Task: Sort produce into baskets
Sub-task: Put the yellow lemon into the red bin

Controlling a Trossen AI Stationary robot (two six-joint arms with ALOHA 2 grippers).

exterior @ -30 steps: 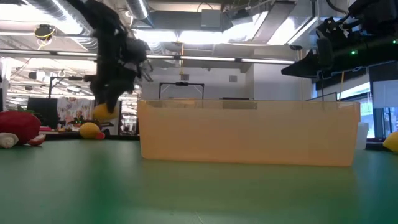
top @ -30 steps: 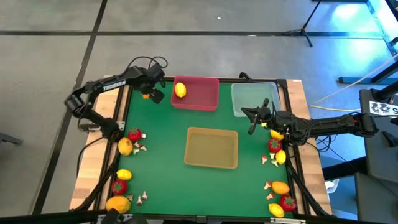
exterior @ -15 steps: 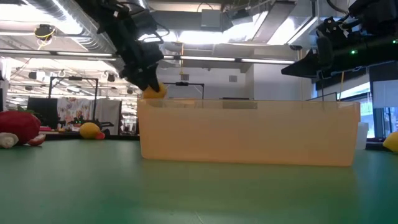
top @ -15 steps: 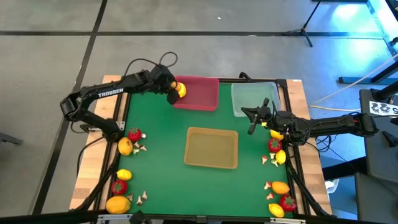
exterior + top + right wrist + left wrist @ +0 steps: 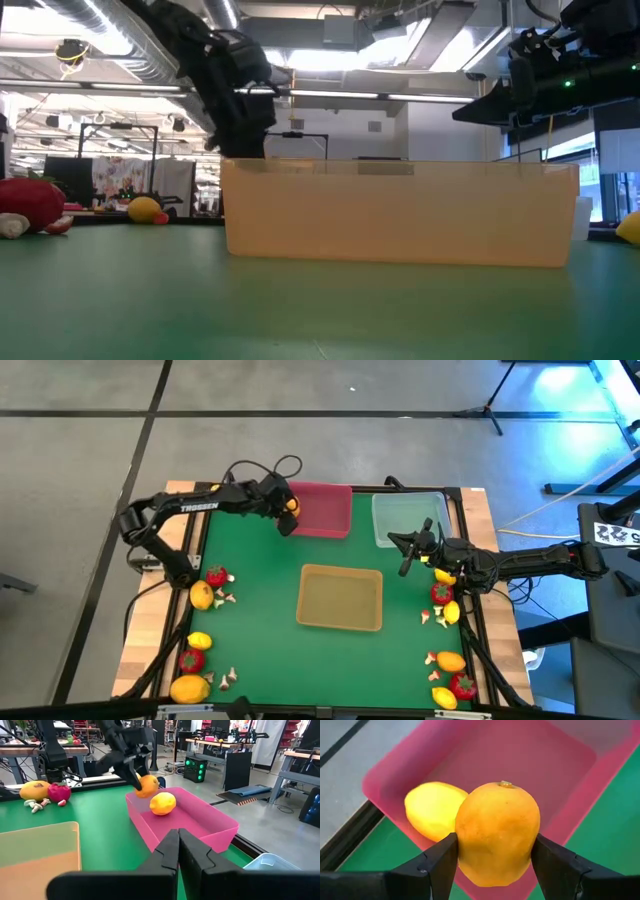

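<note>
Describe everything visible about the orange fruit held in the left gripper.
The orange fruit is a smooth, matte, oval toy piece with a small stem nub at one end, deeper in colour than the yellow lemon beside it. The left gripper is shut on its sides, holding it above the near corner of the pink basket, where the lemon already lies. It is not yet released.

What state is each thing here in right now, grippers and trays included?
left gripper: shut on the orange lemon, above the pink tray's edge
orange lemon: held, off the table
yellow lemon: lying in the pink tray
pink tray: holds one lemon
clear tray: looks empty
tan tray: empty
right gripper: shut, holding nothing
</note>
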